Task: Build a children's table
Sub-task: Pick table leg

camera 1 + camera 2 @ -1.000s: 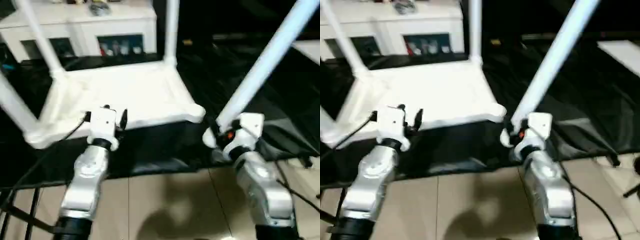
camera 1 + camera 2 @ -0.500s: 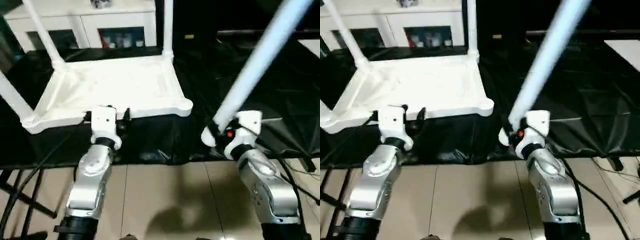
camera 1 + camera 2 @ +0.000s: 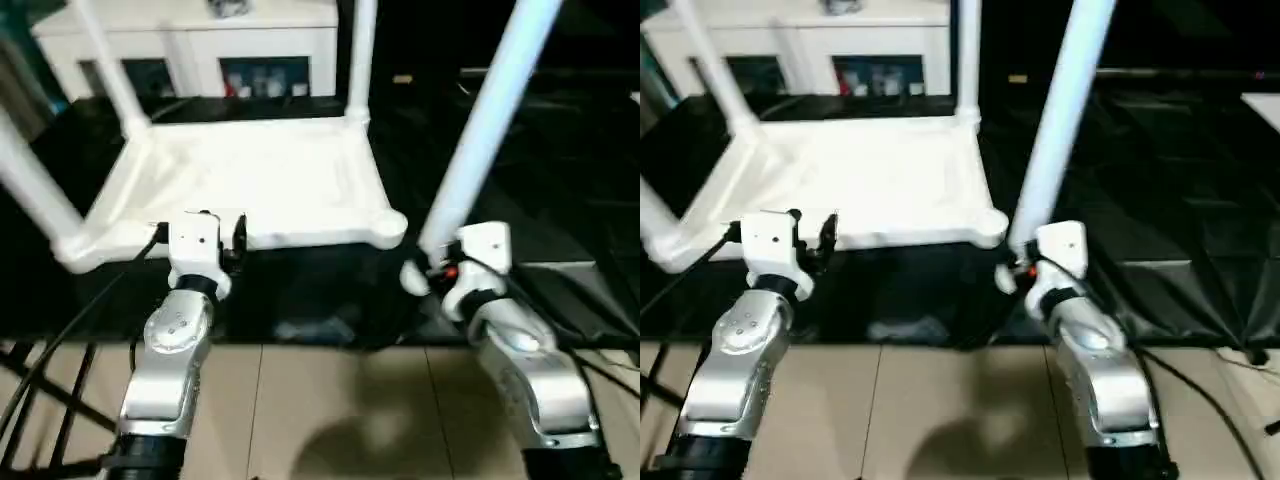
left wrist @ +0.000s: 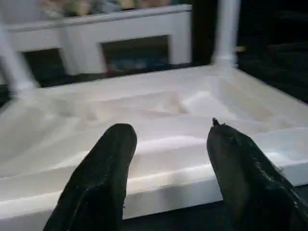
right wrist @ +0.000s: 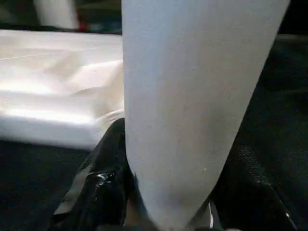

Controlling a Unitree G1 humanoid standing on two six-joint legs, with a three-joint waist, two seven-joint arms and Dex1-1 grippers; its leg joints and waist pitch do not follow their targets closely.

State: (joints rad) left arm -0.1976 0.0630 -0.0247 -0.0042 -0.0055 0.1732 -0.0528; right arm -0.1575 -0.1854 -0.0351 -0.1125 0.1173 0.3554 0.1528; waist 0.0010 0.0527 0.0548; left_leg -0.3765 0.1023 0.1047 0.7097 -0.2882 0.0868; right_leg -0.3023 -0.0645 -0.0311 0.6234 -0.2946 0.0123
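Three legs socketed, one leg gripped.

Tally:

- Tabletop: one, white, underside up.
- Legs: four white tubes in all. Three stand up from corners of the tabletop: near left, far left, far right. The fourth leg is off the tabletop, clamped in the right gripper.
- Corner sockets: one without a leg, near right (the other three each carry one).
- Grippers: two, the left gripper and the right, each with two black fingers.
- Silver forearms: two.
- White cabinet: one, with two dark openings in its front.
- Black sheet: one.
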